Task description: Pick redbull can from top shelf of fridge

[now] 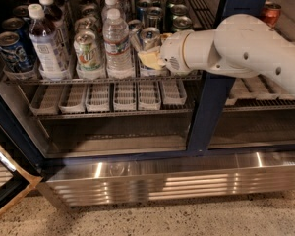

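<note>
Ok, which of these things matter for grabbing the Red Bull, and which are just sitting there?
For the job: redbull can, gripper right at it, top shelf, fridge.
Just there: water bottle, green-patterned can, dark-blue can, white ribbed trays.

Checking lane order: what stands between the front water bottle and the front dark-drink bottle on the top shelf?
A green-patterned can, seen in the camera view. The gripper sits beyond the water bottle, at the redbull can.

My gripper (149, 58) is at the front of the top shelf (103, 77), by the redbull can (150, 35). I can read no lettering on cans, bottle labels or fridge (211, 97).
</note>
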Robot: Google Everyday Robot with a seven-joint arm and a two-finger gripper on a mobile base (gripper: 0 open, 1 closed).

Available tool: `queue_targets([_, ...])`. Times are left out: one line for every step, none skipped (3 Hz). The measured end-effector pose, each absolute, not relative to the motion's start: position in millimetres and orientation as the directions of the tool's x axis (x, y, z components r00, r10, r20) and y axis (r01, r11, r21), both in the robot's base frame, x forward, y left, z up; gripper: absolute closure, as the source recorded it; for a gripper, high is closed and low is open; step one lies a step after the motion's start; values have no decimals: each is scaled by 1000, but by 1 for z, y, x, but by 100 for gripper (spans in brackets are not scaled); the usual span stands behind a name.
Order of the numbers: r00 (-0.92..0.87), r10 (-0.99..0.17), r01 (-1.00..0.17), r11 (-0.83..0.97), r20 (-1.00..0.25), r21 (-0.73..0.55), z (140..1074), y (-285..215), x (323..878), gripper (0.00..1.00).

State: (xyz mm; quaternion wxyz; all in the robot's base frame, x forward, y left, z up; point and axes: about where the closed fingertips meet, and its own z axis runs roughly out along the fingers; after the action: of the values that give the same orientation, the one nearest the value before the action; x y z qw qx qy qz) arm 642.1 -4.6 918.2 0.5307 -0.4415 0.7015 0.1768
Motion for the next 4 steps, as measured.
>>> queue_targets([-43, -427, -808, 547, -903, -220, 919, -5, 642, 100])
queue_targets([-38, -422, -809, 546, -906, -220, 920, -6, 642, 100])
queue_targets([-32, -417, -810, 543, -908, -221, 922, -5, 641, 100])
queue_targets([-26, -413, -811, 542, -910, -223, 923, -5, 641, 100])
